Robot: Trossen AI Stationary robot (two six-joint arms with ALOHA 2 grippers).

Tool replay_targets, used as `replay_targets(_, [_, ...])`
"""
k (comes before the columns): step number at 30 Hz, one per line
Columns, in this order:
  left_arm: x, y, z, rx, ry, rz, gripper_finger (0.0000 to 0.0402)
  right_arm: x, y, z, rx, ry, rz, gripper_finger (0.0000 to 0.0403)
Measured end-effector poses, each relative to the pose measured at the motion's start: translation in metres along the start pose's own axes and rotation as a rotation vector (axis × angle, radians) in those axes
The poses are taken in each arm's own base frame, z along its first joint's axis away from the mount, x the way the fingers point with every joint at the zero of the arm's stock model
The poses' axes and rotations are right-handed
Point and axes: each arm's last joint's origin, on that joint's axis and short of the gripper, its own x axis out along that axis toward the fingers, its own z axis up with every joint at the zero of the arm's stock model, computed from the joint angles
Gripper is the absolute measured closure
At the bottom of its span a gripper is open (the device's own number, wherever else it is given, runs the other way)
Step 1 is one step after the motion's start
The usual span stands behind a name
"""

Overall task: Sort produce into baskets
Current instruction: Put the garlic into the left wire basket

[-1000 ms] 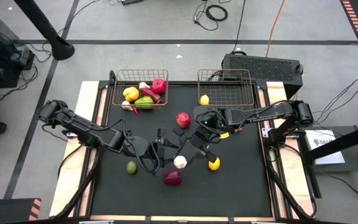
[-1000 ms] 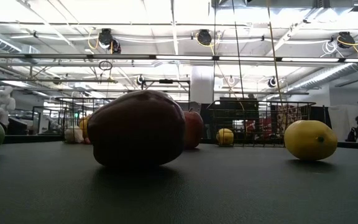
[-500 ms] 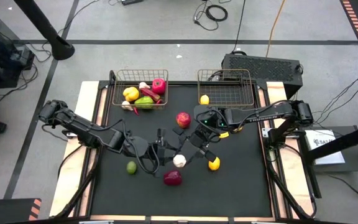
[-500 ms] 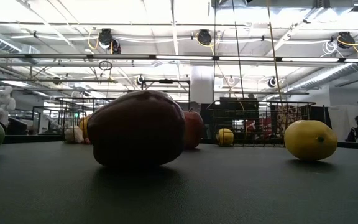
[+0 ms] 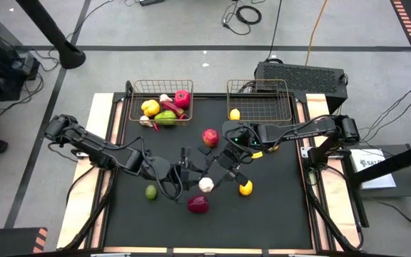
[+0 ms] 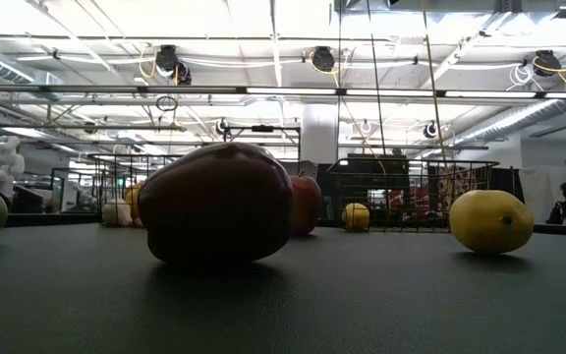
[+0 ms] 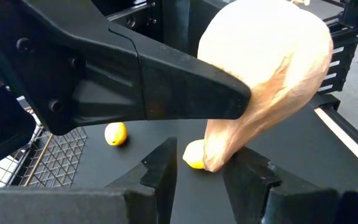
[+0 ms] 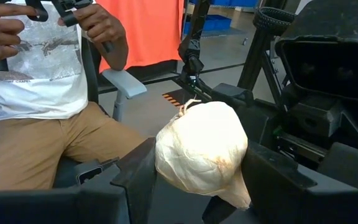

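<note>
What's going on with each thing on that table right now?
Garlic: gripped by the right gripper.
Left gripper: open around garlic's neck.
Right gripper: closed on garlic.
Left basket: several vegetables inside.
Right basket: one lemon inside.
Lime, onion, apple: loose on mat.

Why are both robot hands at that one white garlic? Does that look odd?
Yes. The white garlic sits mid-table with the right gripper closed around it and the left gripper open at its neck, as each wrist view shows. One hand would normally do; it may be a handover.
</note>
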Motion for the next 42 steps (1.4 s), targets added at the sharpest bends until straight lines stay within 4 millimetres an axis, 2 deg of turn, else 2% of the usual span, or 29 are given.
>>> replay_targets(15, [0.0,0.001,-0.001,-0.024,0.01,0.023,0.0277,0.0,-0.002,-0.001,-0.015,0.03,-0.061,0.0195])
replay_targets(28, [0.0,0.001,0.002,-0.003,-0.02,-0.004,0.0277,-0.012,-0.011,-0.003,0.095,0.032,-0.107,0.0195])
replay_targets(42, [0.0,0.0,0.001,0.024,-0.009,-0.009,0.0281,-0.012,-0.01,-0.005,0.116,0.048,-0.099,0.0195])
